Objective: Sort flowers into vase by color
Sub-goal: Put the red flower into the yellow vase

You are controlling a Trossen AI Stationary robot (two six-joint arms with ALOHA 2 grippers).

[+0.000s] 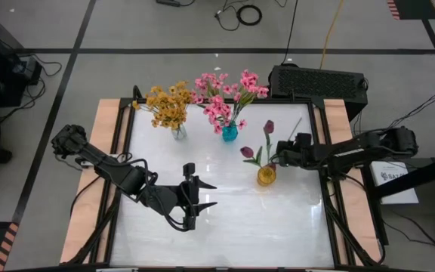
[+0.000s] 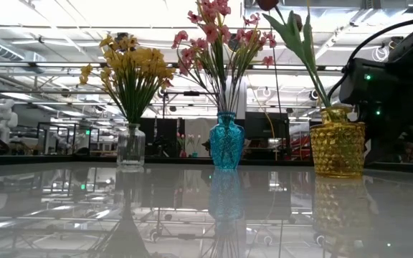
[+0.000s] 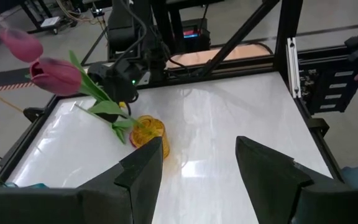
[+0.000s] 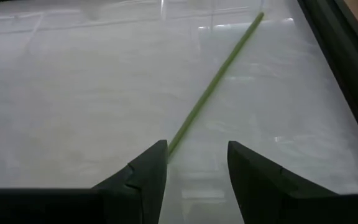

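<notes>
Yellow-orange sprays stand in a clear vase. Pink sprays stand in a blue vase. Two magenta tulips lean out of an amber vase. My left gripper is open and empty over the table's middle, pointing right. My right gripper is open just right of the amber vase. A bare green stem runs from between its fingers out across the table; it also shows in the high view. My right gripper has the near end of the green stem beside the inner edge of one fingertip. The fingers stand apart. I cannot tell whether that finger touches the stem.
A black box sits at the table's far right corner. Black frame rails and wooden strips run along the left and right sides. The glossy white top is bare toward the near edge.
</notes>
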